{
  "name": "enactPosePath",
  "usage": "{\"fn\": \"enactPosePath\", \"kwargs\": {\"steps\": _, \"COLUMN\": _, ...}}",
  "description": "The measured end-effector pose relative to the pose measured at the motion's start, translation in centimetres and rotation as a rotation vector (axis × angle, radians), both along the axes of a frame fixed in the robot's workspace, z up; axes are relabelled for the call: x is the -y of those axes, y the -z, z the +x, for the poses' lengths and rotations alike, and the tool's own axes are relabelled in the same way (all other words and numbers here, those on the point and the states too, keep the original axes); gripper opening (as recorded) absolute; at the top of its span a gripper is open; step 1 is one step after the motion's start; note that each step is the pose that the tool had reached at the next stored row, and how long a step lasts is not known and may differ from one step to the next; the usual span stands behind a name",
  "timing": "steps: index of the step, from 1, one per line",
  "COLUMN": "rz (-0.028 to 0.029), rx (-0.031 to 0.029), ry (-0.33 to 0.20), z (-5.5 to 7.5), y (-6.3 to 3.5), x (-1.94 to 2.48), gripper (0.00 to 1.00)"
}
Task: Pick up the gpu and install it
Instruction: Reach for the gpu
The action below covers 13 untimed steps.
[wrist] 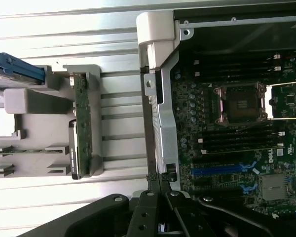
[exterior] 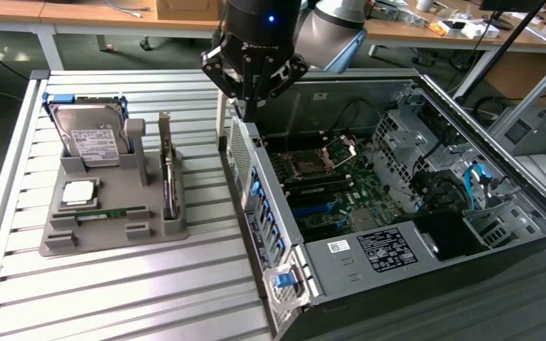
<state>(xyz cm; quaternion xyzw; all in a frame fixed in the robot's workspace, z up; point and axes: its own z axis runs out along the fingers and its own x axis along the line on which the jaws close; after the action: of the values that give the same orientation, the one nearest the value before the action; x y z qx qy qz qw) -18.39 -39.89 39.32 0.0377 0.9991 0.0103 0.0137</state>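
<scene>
My gripper (exterior: 251,106) hung closed and empty over the case (exterior: 349,264) wall. The gpu (exterior: 168,177) stood on edge in its holder (exterior: 111,238) at the exterior view's left. I judged it light, stiff and fragile, best pinched along its top edge.

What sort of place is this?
Probably a robotics lab or workshop: an open computer case, a grey tray of parts on a slatted metal table, cluttered wooden benches behind.

- Silver hard drive (exterior: 93,138), white label, standing upright in grey holder (exterior: 111,239).
- Green memory stick (exterior: 111,212), standing on its long edge in holder.
- Processor chip (exterior: 79,192), flat, near stick.
- Open computer case (exterior: 368,259) on slatted table (exterior: 111,298).
</scene>
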Motion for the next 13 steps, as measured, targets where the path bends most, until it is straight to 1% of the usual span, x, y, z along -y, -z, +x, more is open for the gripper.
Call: {"fn": "enactPosePath", "kwargs": {"steps": 13, "rz": -0.0002, "rx": 0.0, "ry": 0.0, "z": -0.28, "y": 0.0, "x": 0.0, "gripper": 0.11}}
